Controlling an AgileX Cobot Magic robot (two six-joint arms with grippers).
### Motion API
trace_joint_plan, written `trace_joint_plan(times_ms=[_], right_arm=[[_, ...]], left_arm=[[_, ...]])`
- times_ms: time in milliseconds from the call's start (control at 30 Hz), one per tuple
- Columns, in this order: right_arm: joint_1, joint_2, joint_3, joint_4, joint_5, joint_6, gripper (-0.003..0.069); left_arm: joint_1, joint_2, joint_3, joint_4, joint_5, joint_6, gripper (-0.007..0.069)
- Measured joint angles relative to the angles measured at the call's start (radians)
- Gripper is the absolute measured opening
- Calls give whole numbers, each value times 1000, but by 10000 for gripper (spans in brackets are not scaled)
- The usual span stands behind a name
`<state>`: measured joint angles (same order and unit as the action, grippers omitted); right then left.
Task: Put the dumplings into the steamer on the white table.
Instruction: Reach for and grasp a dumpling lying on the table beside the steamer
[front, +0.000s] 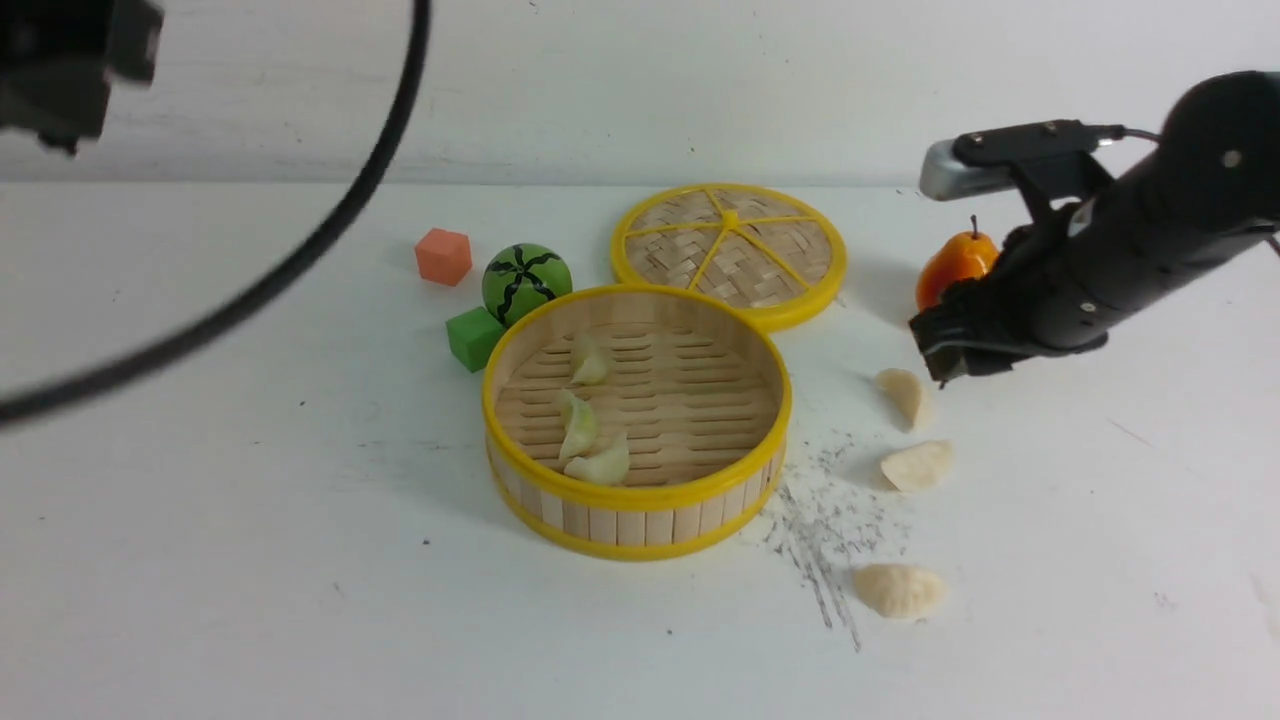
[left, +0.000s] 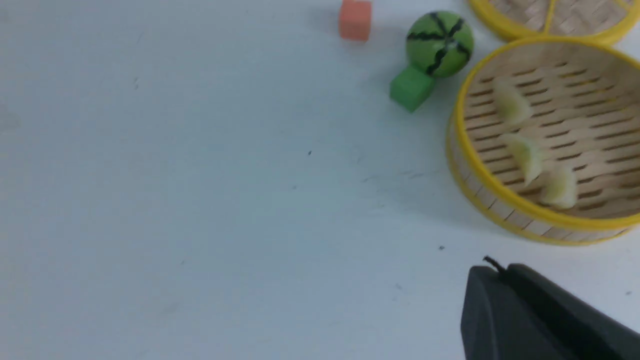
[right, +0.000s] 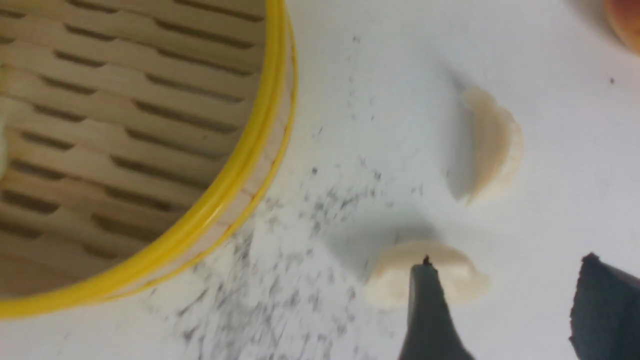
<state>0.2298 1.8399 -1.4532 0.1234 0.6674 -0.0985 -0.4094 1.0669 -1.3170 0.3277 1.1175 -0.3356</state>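
Item: three cream-white pleated toy dumplings (front: 898, 590), loose on the scuffed white counter (front: 250, 560), strung from five to three o'clock of the round bamboo steamer with yellow rims (front: 640, 497).

Three pale green dumplings (front: 582, 425) lie inside it, toward nine o'clock.

Handling: probably light, slick, slightly yielding; pinch across the plump belly, not the frill.

Right tool (front: 945, 368): spread, empty, over the farther cream pair.

Left tool (left: 492, 272): clenched, empty, high at ten o'clock.

Shows a plain pale wall (front: 700, 80) at 12 o'clock, faintly streaked. Meets a broad white table (front: 250, 600) along a straight level edge. Bears grey scuff marks (front: 820, 540) toward 5 o'clock, plus scattered dark specks. Sits under soft, even light with faint shadows.
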Motion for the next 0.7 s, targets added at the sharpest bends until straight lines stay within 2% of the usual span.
trace_joint_plan(times_ms=[200,300,433,600,700], right_arm=[[0,168,-101,-103,-79,35,384],[0,224,-128,-123,-118,43,384],[0,271,-137,-123,-170,45,372],[-1,313,-142,-141,-212,62,289],[-1,313,-145,-149,-206,84,176]], left_arm=[[0,-155,370,124,-55,-189,9],[0,-270,533,174,-155,-263,13],[0,-395,672,209,-314,-298,18],[0,-513,796,263,-540,-306,18],[0,-569,832,284,-617,-308,18]])
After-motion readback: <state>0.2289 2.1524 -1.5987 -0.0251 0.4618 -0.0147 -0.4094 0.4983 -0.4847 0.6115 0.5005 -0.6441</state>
